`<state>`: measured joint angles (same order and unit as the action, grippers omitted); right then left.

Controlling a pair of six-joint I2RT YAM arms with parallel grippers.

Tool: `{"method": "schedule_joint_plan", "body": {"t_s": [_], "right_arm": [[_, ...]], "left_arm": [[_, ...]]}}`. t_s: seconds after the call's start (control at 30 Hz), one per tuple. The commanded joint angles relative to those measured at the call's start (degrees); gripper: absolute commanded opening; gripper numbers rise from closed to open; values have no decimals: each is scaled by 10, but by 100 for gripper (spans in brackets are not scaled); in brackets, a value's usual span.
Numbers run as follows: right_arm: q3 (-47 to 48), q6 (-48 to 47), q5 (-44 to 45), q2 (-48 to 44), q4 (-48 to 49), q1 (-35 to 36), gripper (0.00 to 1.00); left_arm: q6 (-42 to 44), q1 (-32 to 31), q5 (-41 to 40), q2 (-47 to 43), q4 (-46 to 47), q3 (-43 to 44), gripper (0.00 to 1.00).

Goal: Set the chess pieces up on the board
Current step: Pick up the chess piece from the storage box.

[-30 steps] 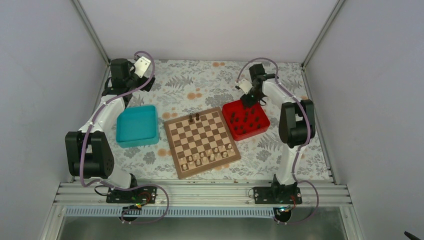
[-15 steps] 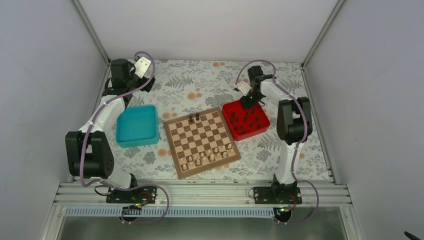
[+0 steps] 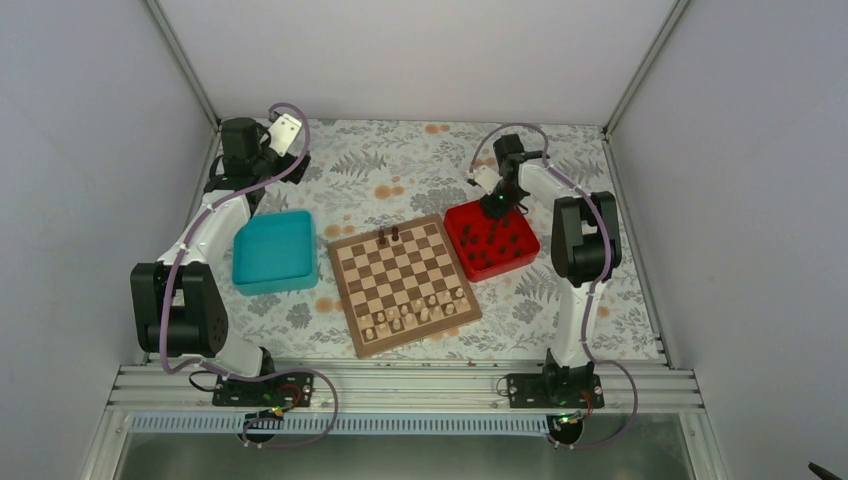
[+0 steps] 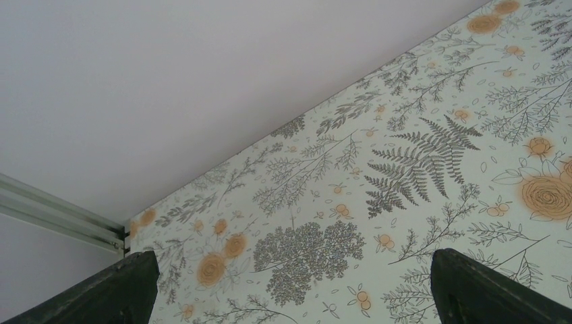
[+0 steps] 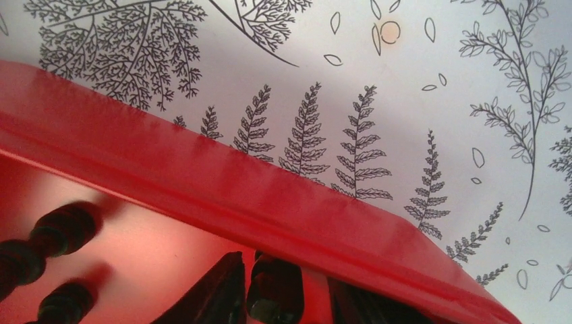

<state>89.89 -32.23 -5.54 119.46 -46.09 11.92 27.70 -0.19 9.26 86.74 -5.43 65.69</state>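
Clearly, about half of the job is done. Only two dark chess pieces (image 3: 383,238) stand on the board (image 3: 405,285), on its far row, off to the left of the right gripper (image 5: 283,297) and nearer the arm bases. The pale chessmen (image 3: 420,310) fill the near rows, farther off the same way. Most of the dark men lie loose in the red tray (image 5: 270,196), under and beside those fingers. The fingers stand apart on either side of one dark piece (image 5: 273,287) just inside the tray's far rim. Red shows beside the piece, so it looks straddled rather than clamped. The left gripper (image 4: 293,287) hangs with its fingers wide apart and nothing between them, only flowered cloth (image 4: 418,155) beyond. Judging by this, nearly the whole dark side is left to place.
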Motion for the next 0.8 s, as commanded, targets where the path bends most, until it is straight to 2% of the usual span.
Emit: {"method": "schedule_joint_plan", "body": {"t_s": [0.0,0.17,0.33,0.57,0.77], "right_arm": [[5,-8,-8,7,7,-2,31],[3,-7,-7,0,10,-2,18],[11,-6,-7,-20,-6,-1,10],[76,-8,9,-72,-87,24,8],[194,-4,40,-70,-173,92,9]], "left_arm": [[4,-2,3,-6,12,-5,100],[4,-2,4,-6,12,-4,100],[3,-2,5,-7,11,-2,100],[3,-2,7,-9,11,-3,100],[2,-2,9,-12,9,-3,100]]}}
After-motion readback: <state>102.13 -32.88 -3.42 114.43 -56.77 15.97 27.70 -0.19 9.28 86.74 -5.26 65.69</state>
